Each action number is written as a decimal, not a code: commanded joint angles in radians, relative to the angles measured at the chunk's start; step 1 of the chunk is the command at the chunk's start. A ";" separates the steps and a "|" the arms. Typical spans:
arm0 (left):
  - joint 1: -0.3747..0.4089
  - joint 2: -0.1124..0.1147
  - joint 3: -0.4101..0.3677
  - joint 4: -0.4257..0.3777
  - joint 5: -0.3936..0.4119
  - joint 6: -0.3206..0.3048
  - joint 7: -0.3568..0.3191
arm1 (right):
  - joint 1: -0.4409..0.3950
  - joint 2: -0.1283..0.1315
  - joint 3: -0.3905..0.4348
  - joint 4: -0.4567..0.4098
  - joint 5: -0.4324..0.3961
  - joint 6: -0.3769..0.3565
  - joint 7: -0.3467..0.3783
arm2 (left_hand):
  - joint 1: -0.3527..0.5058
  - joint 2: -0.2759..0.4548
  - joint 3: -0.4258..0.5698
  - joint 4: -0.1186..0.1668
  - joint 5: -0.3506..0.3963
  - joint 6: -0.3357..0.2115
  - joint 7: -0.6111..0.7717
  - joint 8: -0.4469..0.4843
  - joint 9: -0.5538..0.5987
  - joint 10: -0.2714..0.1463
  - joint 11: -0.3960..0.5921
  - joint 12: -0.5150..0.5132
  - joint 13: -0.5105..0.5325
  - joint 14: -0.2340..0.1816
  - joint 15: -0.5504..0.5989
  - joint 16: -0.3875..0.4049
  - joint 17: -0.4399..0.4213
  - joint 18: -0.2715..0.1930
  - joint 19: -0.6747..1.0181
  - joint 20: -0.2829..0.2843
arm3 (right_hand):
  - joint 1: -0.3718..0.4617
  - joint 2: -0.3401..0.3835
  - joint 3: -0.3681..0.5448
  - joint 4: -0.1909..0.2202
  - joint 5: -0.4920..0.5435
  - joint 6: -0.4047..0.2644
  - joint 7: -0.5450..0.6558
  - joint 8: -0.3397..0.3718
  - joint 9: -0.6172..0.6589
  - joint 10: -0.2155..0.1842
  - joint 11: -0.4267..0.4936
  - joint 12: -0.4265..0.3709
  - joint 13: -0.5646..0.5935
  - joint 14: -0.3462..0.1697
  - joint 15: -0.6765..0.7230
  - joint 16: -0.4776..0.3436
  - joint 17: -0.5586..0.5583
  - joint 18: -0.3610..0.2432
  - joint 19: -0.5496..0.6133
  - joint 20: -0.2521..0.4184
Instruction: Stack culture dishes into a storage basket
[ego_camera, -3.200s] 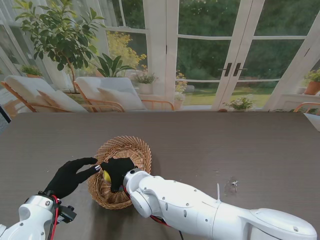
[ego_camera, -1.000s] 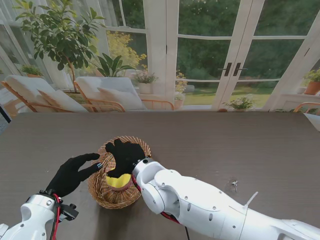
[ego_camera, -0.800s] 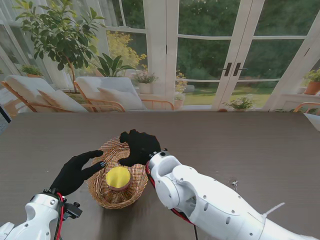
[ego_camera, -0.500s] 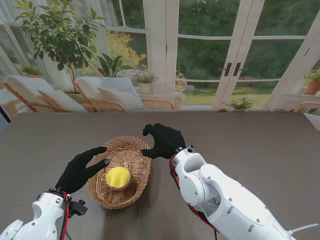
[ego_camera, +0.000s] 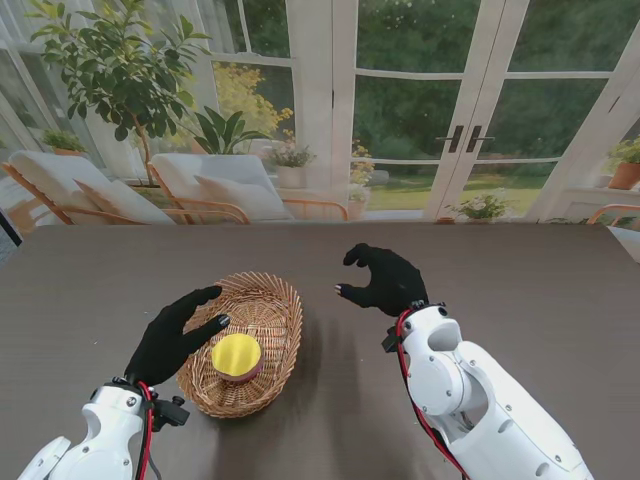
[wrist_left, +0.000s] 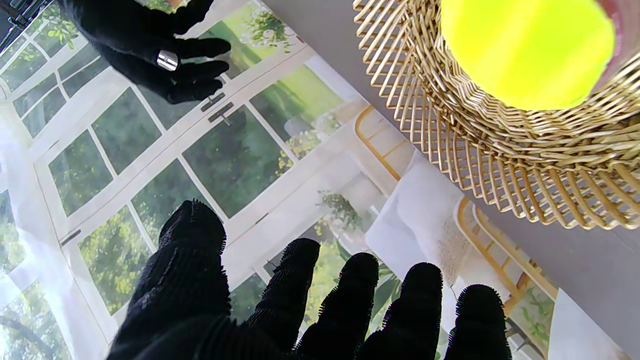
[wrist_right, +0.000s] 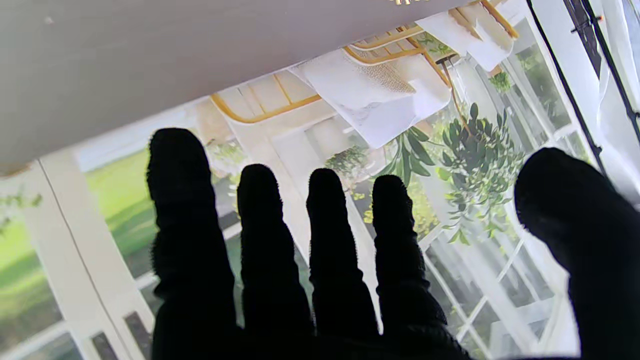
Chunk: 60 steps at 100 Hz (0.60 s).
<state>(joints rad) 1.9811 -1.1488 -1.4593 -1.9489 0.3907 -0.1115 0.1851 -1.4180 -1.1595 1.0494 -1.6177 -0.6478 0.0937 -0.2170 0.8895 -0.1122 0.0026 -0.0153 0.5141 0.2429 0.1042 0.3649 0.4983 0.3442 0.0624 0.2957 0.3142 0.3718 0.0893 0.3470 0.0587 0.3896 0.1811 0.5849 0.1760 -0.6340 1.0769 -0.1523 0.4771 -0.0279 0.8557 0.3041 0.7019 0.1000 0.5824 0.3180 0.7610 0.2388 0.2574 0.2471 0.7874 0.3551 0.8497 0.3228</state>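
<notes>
Culture dish (ego_camera: 237, 356), yellow-topped, sits inside the wicker storage basket (ego_camera: 275, 300), towards the end nearer to me, with a pinkish rim showing around its edge. From the left wrist view the dish (wrist_left: 525, 50) shows as a bright yellow disc in plain sight inside the woven wall of the basket (wrist_left: 500, 150). Left robot hand (ego_camera: 172, 335) is over the basket's left rim, fingers spread and holding nothing, fingertips close to the dish; whether it touches the weave I cannot tell. Right robot hand (ego_camera: 385, 281) is up over the dark worktop (ego_camera: 520, 290), well apart from the basket on its right side, fingers curled loosely and empty. Its own wrist view confirms it: four fingers (wrist_right: 325, 240) side by side, thumb apart, nothing between them. The left wrist camera also catches that right robot hand (wrist_left: 150, 45) across the way, with a silver band on one finger.
</notes>
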 joint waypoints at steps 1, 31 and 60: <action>-0.004 -0.009 0.009 0.006 0.004 -0.006 -0.008 | -0.013 0.002 0.014 0.038 0.015 -0.024 0.003 | -0.018 0.019 -0.019 0.005 -0.024 -0.026 -0.014 -0.008 -0.025 -0.021 -0.009 -0.014 -0.044 -0.014 -0.022 -0.008 -0.021 -0.008 -0.015 -0.002 | 0.013 0.002 0.044 0.026 0.014 -0.004 0.001 0.014 0.012 -0.032 -0.011 -0.007 0.032 -0.022 0.005 0.001 -0.346 -0.034 0.051 -0.024; -0.043 -0.017 0.049 0.050 0.003 -0.032 0.036 | -0.072 0.004 0.136 0.082 0.127 -0.195 0.021 | -0.021 0.013 -0.018 0.006 -0.040 -0.026 -0.017 -0.013 -0.033 -0.023 -0.010 -0.016 -0.049 -0.013 -0.023 -0.010 -0.025 -0.007 -0.016 -0.003 | 0.027 0.006 0.063 0.027 0.032 0.009 -0.003 0.017 0.021 -0.025 -0.014 -0.006 0.036 -0.023 0.007 0.001 -0.344 -0.031 0.064 -0.032; -0.051 -0.017 0.063 0.060 0.006 -0.034 0.039 | -0.093 -0.001 0.181 0.115 0.205 -0.266 0.028 | -0.021 0.014 -0.016 0.007 -0.040 -0.026 -0.015 -0.014 -0.036 -0.022 -0.010 -0.017 -0.052 -0.014 -0.023 -0.011 -0.028 -0.009 -0.017 -0.003 | 0.038 -0.006 0.076 0.021 0.041 0.015 -0.012 0.016 0.011 -0.018 -0.027 -0.009 0.015 -0.007 -0.001 -0.002 -0.372 -0.025 0.051 -0.046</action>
<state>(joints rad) 1.9283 -1.1600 -1.3991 -1.8885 0.3968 -0.1448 0.2423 -1.5007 -1.1603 1.2267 -1.5066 -0.4417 -0.1710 -0.2050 0.8864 -0.1122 0.0026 -0.0154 0.4978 0.2375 0.1042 0.3590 0.4971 0.3432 0.0624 0.2867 0.2907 0.3701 0.0783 0.3462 0.0469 0.3896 0.1812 0.5849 0.2002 -0.6334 1.0751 -0.1524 0.5016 -0.0142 0.8557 0.3126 0.7026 0.0988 0.5780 0.3180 0.7827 0.2389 0.2595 0.2472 0.7874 0.3546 0.8609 0.3190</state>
